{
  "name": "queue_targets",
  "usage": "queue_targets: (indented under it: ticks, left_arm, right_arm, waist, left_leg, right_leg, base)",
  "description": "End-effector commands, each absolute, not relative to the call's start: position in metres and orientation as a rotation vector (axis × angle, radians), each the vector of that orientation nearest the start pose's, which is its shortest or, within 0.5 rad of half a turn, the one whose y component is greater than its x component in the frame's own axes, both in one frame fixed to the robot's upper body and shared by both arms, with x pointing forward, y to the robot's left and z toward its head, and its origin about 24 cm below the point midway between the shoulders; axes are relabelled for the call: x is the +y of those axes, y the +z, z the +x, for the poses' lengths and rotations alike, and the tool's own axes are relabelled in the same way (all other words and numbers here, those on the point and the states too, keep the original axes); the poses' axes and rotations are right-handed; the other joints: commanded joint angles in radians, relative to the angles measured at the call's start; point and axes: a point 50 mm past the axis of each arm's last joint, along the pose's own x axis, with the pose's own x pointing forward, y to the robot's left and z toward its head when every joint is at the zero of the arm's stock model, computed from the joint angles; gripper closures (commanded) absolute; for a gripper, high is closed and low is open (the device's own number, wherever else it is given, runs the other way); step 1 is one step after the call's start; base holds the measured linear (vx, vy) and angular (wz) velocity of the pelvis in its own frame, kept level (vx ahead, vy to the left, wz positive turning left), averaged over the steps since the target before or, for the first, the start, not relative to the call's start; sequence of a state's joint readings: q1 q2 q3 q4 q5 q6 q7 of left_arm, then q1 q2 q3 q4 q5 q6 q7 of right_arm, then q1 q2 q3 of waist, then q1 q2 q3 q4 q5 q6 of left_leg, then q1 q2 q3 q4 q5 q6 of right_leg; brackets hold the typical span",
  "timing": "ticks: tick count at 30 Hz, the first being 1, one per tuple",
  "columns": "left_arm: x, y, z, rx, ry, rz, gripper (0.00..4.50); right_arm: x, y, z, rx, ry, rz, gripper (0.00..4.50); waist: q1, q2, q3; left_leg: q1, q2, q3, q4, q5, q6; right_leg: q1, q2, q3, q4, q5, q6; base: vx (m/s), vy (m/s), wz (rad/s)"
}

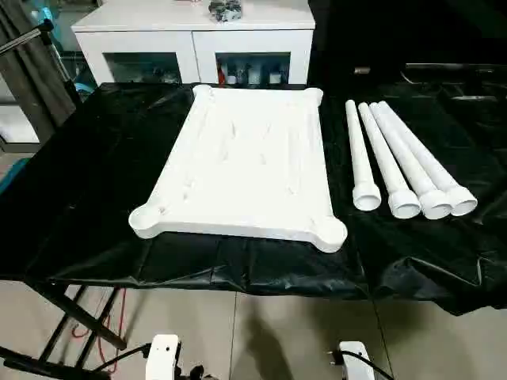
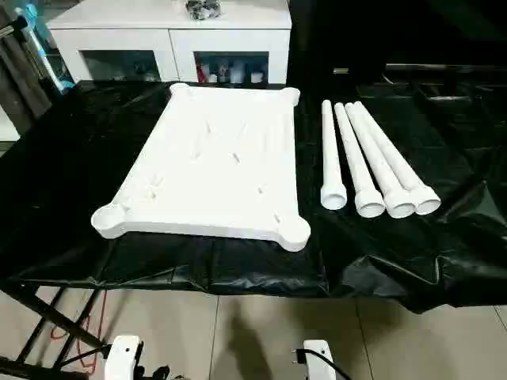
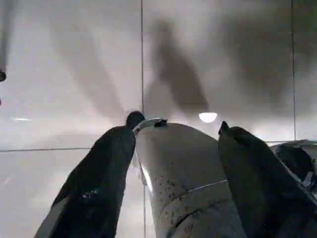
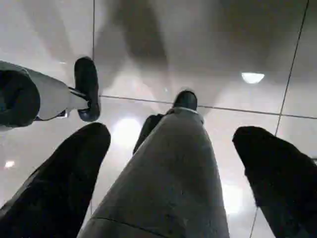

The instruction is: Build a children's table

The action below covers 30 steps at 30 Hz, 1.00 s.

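The white plastic tabletop (image 1: 245, 162) lies underside up on the black-covered work table (image 1: 87, 174), its rounded corner sockets (image 1: 147, 218) facing up. To its right, the four white tapered legs (image 1: 400, 162) lie side by side, wide open ends toward me. Both arms hang low, away from the parts. In the left wrist view my left gripper (image 3: 178, 126) points at the tiled floor, its black fingers (image 3: 106, 168) spread apart and holding nothing. My right gripper (image 4: 173, 134) also points at the floor, its fingers (image 4: 64, 173) wide apart and holding nothing.
A white cabinet with glass doors (image 1: 194, 39) stands behind the work table. The black cover hangs over the table's near edge (image 1: 261, 277). Black frame legs and a red cable (image 1: 87, 324) are below on the left. A grey robot part (image 3: 183, 178) rises between the fingers in each wrist view.
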State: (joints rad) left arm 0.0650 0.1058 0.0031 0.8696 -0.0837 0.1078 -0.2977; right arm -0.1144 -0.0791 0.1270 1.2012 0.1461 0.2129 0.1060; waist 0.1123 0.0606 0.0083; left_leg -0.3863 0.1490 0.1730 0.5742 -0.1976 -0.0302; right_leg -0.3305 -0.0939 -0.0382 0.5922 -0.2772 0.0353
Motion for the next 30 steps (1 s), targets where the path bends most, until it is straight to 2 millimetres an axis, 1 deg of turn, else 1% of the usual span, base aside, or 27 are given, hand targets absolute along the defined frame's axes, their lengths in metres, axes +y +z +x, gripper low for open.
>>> queue_targets:
  ticks: [1, 12, 17, 25, 30]
  left_arm:
    - [0.1722, -0.1488, 0.1217, 1.064, -0.167, -0.154, 1.37]
    - [0.1722, -0.1488, 0.1217, 1.064, -0.167, -0.154, 1.37]
    - [0.1722, -0.1488, 0.1217, 1.064, -0.167, -0.154, 1.37]
    - [0.1722, -0.1488, 0.1217, 1.064, -0.167, -0.154, 1.37]
    - [0.1722, -0.1488, 0.1217, 1.064, -0.167, -0.154, 1.37]
  right_arm:
    - [-0.1599, -0.1704, 0.1003, 1.391, 0.083, 0.036, 0.00]
    - [-0.1599, -0.1704, 0.1003, 1.391, 0.083, 0.036, 0.00]
    - [-0.1599, -0.1704, 0.1003, 1.391, 0.083, 0.036, 0.00]
    - [-0.1599, -0.1704, 0.1003, 1.391, 0.083, 0.036, 0.00]
    - [-0.1599, -0.1704, 0.1003, 1.391, 0.083, 0.036, 0.00]
  waist:
    - [-0.004, -0.003, -0.010]
    - [-0.003, -0.004, -0.010]
    - [-0.004, -0.003, -0.010]
    - [-0.004, -0.004, -0.011]
    - [-0.003, -0.004, -0.010]
  left_leg:
    - [0.016, 0.099, -0.039, -0.097, -0.316, 0.019]
    - [0.017, 0.099, -0.039, -0.096, -0.308, 0.023]
    - [0.017, 0.099, -0.039, -0.097, -0.318, 0.019]
    - [0.016, 0.099, -0.039, -0.096, -0.306, 0.023]
    - [0.016, 0.099, -0.039, -0.096, -0.311, 0.022]
  right_leg:
    - [-0.004, -0.082, 0.040, -0.075, 0.002, -0.197]
    - [-0.004, -0.081, 0.039, -0.074, 0.006, -0.196]
    - [-0.004, -0.082, 0.040, -0.075, -0.005, -0.196]
    - [-0.003, -0.081, 0.039, -0.073, 0.016, -0.196]
    - [-0.003, -0.081, 0.039, -0.074, 0.009, -0.196]
  base:
    - [0.000, 0.000, 0.00]
    - [0.000, 0.000, 0.00]
    - [0.000, 0.000, 0.00]
    - [0.000, 0.000, 0.00]
    - [0.000, 0.000, 0.00]
